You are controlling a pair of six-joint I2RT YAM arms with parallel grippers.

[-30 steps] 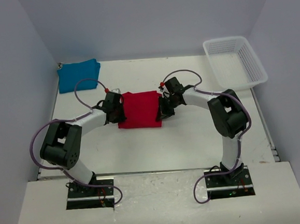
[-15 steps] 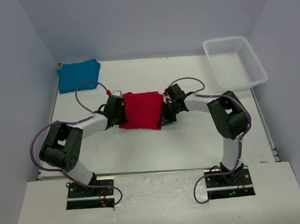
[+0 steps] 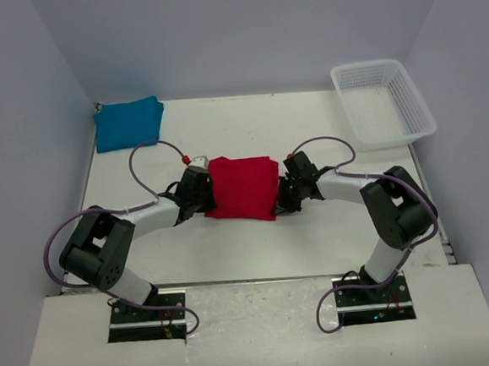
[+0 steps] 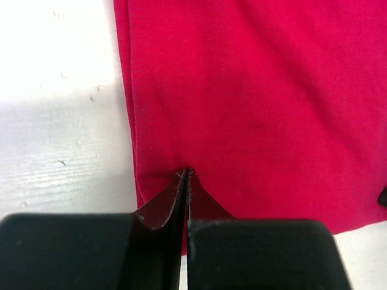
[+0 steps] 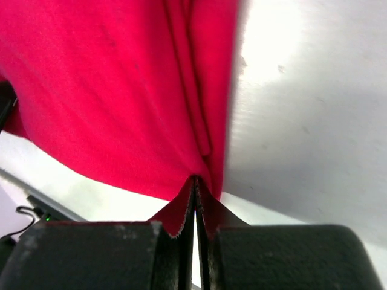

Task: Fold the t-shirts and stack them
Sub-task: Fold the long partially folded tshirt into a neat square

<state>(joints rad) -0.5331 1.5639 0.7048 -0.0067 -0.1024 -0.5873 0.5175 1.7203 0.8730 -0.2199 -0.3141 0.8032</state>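
The red t-shirt [image 3: 242,188] lies folded into a rectangle at the middle of the table. My left gripper [image 3: 206,191] is shut on its left edge, and the left wrist view shows the cloth [image 4: 254,109] pinched at my closed gripper [image 4: 186,173]. My right gripper [image 3: 283,193] is shut on its right edge, and the right wrist view shows the cloth [image 5: 121,96] drawn into my closed gripper [image 5: 195,179]. The teal-blue t-shirt [image 3: 128,122] lies folded at the far left corner, away from both grippers.
A white mesh basket [image 3: 383,102] stands at the far right corner of the table. Grey walls close in the table at the back and both sides. Purple cables loop above both arms.
Both grippers have moved right and toward the near edge, carrying the red t-shirt with them. Both arms now reach out lower and flatter.
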